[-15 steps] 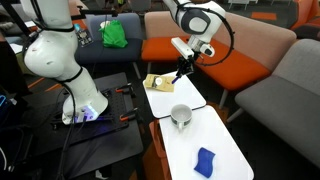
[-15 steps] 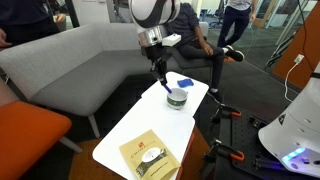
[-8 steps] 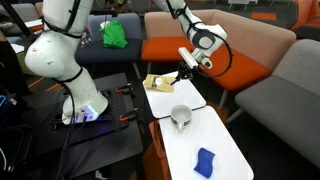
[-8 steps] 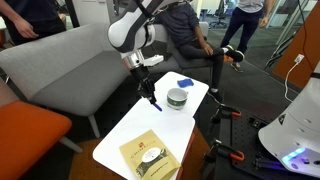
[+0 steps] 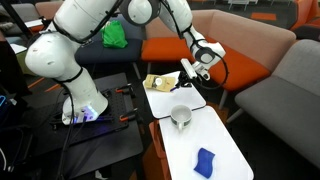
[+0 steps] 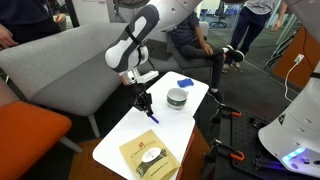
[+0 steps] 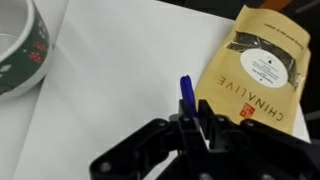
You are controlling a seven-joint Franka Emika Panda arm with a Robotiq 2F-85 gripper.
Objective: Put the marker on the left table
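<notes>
We find the gripper (image 7: 196, 128) nearly closed, pinching the marker (image 7: 186, 92) by its upper end so the tip leads down. Pos.: just beside the CHINALIVE packet (image 7: 255, 70), over bare white table (image 7: 110, 90), we judge for a clear set-down. Contact w/ table: cannot tell.

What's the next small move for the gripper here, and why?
Probably ease straight down a little before any release. The gripper is shut on the marker, whose tip points at bare white table between the cup and the packet. I cannot tell whether the tip touches the surface, so go slowly.
</notes>
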